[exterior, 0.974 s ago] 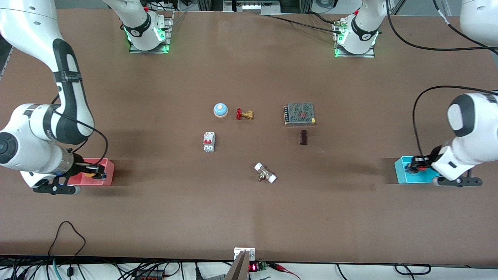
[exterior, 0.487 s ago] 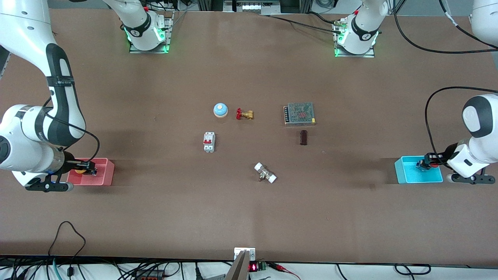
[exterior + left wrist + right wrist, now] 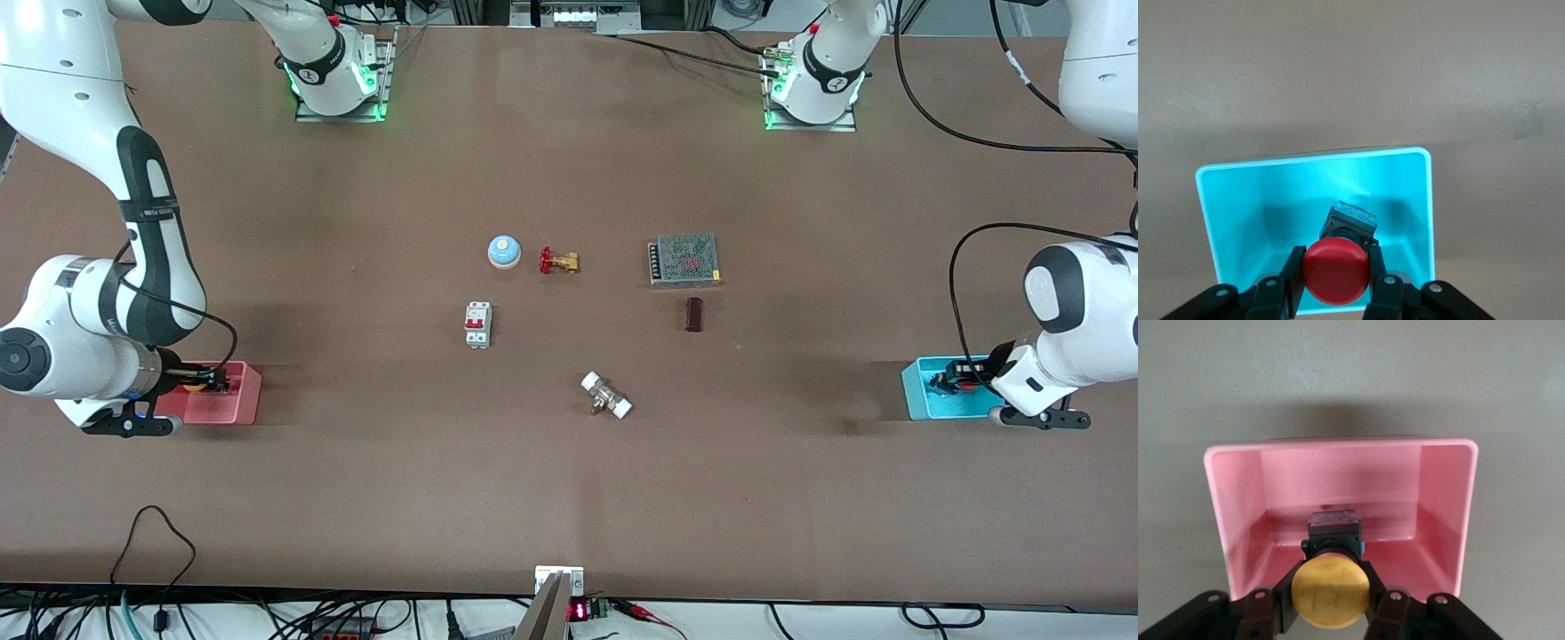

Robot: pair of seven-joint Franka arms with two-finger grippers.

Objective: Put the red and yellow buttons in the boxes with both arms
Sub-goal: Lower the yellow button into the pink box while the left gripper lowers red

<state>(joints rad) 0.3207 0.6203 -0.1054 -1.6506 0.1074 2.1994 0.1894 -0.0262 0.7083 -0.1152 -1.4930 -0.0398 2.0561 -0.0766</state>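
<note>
Nearly done: right gripper (image 3: 1330, 613) clamped on yellow button (image 3: 1331, 588), hanging inside pink box (image 3: 1448, 513). Left gripper (image 3: 1336, 288) clamped on red button (image 3: 1336, 272), low inside cyan box (image 3: 1231, 213). Left to do: release both.

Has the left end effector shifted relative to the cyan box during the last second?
Yes. The left end effector, gripping the red button, moved lower into the cyan box.

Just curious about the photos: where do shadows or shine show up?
Front view: soft dark bands of shadow on the table beside each arm. Left wrist view: a bright sheen on the cyan box wall. Right wrist view: shadow at the pink box.
</note>
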